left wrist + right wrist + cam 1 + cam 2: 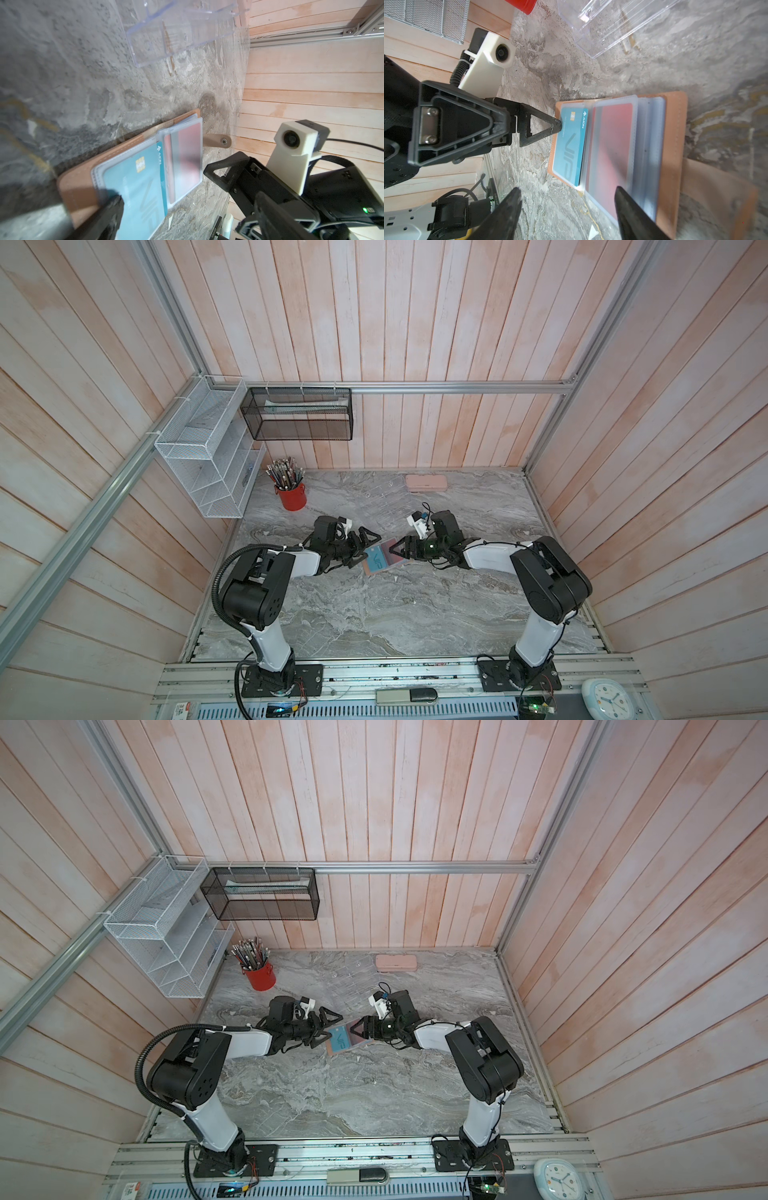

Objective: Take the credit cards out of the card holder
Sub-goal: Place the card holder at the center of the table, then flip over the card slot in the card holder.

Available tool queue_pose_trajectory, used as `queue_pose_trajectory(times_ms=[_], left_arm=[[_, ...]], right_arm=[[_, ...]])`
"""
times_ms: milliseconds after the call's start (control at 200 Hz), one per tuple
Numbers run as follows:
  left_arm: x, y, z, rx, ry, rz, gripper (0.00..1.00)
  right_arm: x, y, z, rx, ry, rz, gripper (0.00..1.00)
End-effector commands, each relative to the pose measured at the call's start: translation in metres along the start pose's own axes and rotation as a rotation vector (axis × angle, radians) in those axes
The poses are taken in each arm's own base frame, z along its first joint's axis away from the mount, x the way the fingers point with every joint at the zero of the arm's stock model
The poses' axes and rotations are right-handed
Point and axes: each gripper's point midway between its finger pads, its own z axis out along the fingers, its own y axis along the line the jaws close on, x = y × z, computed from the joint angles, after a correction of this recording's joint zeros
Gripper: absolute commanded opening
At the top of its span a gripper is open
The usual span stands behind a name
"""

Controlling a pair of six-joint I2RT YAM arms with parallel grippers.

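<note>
Both arms are reaching inward from the front rail and meeting over the card holder (675,124). The holder is lying opened flat near the middle of the table, cover down and sleeves up.

The left gripper (365,551) is standing fully spread and grasping nothing. One of its fingertips (558,124) is hanging over the outer edge of the page carrying the light blue card (570,143).

The right gripper (566,188) is facing it from the opposite side with jaws partly spread and empty. One finger is hanging over bare table and the other over the frosted sleeve enclosing the red card (612,145). This placement is suggesting a pinch on a card edge as the next step.

The light blue card is sitting in its sleeve with one strip protruding toward the spine. The black card is not showing. The snap tab (218,141) is lying unfastened on the table beside the holder.

Pale pink plank walls (415,323) are enclosing the cell on three sides. The table (374,622) is presenting a hard, smooth, grey marbled top, so a thin holder is likely needing restraint.

A white wire rack (199,456) and a black mesh basket (297,414) are hanging at the rear. A clear acrylic rack (176,31), a pink case (426,482) and a red cup of pencils (292,495) are standing behind the work area, clear of both arms.
</note>
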Motion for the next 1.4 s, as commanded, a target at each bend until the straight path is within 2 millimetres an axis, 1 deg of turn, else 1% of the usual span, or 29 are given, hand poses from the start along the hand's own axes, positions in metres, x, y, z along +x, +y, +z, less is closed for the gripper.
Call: queue_pose_trajectory(times_ms=[0,350,470,765,905,1175,1395], left_arm=[[0.002,0.012,-0.001,-0.031,-0.004,-0.001,1.0],[0.003,0.015,0.0,-0.038,-0.001,-0.006,1.0],[0.002,0.014,0.0,-0.037,-0.004,-0.003,1.0],[0.003,0.015,-0.001,-0.041,-0.003,-0.001,1.0],[0.003,0.014,-0.001,-0.04,-0.002,-0.001,1.0],[0.003,0.014,0.0,-0.039,0.002,0.001,1.0],[0.003,0.013,-0.001,-0.038,0.0,0.002,1.0]], right_arm=[[0.006,-0.011,-0.001,0.022,0.014,0.004,0.72],[0.015,-0.022,-0.006,0.033,0.017,0.026,0.74],[0.016,-0.022,-0.006,0.029,0.021,0.025,0.74],[0.007,-0.008,-0.01,0.002,0.007,-0.002,0.74],[0.006,-0.001,-0.007,-0.002,0.013,-0.019,0.74],[0.002,0.002,-0.008,0.011,0.007,-0.03,0.74],[0.004,0.008,0.0,-0.008,0.022,-0.036,0.74]])
